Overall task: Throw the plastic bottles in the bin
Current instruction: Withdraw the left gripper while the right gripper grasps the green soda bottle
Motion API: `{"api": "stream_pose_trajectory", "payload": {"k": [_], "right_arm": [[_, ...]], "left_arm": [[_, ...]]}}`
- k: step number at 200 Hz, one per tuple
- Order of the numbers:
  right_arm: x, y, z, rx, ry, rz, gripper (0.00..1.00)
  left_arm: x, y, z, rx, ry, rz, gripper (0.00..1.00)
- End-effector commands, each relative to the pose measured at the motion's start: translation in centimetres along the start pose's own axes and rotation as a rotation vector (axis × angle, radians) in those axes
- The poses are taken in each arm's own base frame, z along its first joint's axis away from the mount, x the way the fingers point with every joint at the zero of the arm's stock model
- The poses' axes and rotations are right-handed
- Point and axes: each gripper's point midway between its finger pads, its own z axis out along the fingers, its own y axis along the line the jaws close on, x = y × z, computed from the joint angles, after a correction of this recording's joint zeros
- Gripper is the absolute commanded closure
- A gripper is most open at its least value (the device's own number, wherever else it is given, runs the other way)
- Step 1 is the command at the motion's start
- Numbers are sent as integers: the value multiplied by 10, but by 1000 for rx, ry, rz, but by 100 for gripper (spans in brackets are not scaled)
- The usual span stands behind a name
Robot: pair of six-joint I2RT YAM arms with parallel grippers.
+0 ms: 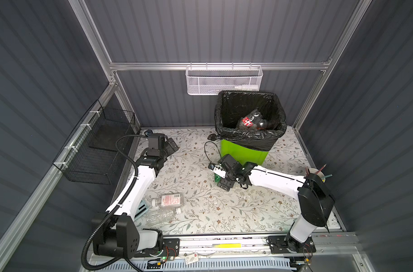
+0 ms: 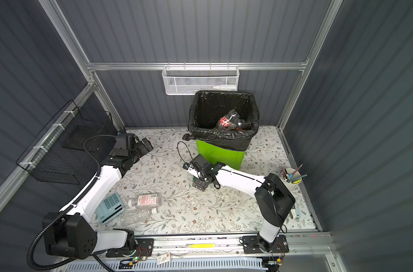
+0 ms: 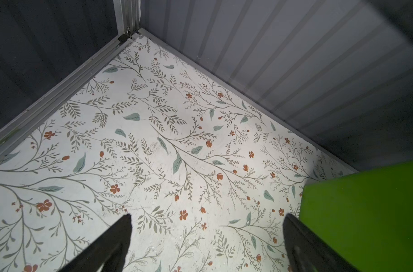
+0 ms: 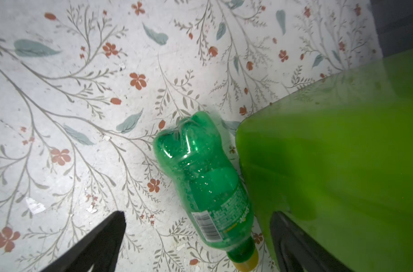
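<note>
Heads up on where you're at: your right gripper (image 4: pixel 198 214) is down low over the table (image 1: pixel 200 212) with its jaws spread wide and nothing pinched. The green bottle (image 4: pixel 200 179) lies on its side between them, yellow cap end toward the wrist. One finger is well clear of it. The other sits by the bin (image 4: pixel 330 153) wall. The bottle is tight along the bin's lower front corner; can't tell if it actually touches. In a top view you only catch a bit of green (image 1: pixel 216 178) under the gripper.

The bin itself stands at the table's back edge, right of middle, black bag folded over the rim. There are already bottles inside (image 1: pixel 250 121), one with a red label.

Your left gripper (image 3: pixel 208 216) hangs over bare table near the back-left corner, jaws wide apart, nothing held.

Two more bottles lie near the front-left corner: a clear bottle with a reddish label (image 2: pixel 145 200) and, right next to it toward the front edge, a plain clear one (image 2: pixel 138 216). A pale blue calculator (image 2: pixel 110 208) sits just beside them.
</note>
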Motion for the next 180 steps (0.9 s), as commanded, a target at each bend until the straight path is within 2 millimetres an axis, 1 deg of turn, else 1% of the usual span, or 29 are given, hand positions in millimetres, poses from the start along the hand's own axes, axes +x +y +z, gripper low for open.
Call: {"api": "stream_pose_trajectory", "payload": {"k": [1,43,62,77,95,118,134,158,180], "right_arm": [[9,3,6,-14,73,-66,5],[16,4,25,-10,144,-96,8],[21,9,33,-30,182,-102,11],[24,13,38,-44,206,-104,16],[25,17,42,-54,220,-105,27],[21,19,40,-64,206,-96,39],[18,21,38,-74,195,-91,42],[14,20,32,-75,180,-80,50],[-2,15,15,-73,113,-50,51]], "left_arm": [[0,4,-6,8,2,-24,0],[1,5,-5,10,8,-30,0],[2,6,-3,8,13,-32,0],[3,7,-2,7,16,-34,0],[2,7,-3,10,15,-36,0],[3,9,-3,6,16,-41,0],[3,9,-3,7,18,-44,0],[4,8,-2,13,21,-48,0],[6,9,0,12,27,-50,0]]}}
